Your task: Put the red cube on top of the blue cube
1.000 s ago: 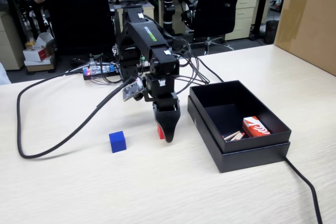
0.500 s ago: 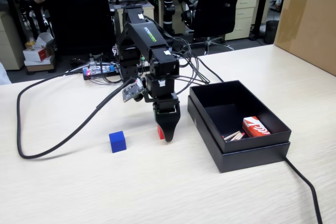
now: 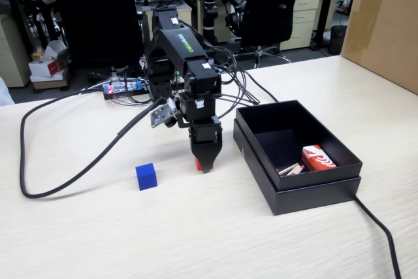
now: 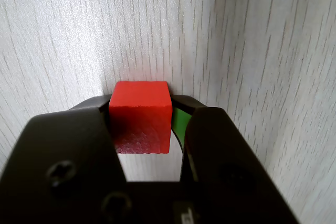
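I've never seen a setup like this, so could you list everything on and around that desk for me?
Small matte red cube: one, red, between the pincer's jaws.
Small matte blue cube: one, dark blue, on the table, left of the arm in the fixed view.
Open black cardboard box: one, black, right of the arm.
Red-and-white packet: one, inside the box.
Thick black cable: two visible lengths, running across the pale wooden table.
Black robot arm: one; pincer shut on the red cube.

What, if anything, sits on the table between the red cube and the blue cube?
Nothing visible. In the fixed view, bare table separates the red cube, held in the hand, from the blue cube. The black box lies on the opposite side.
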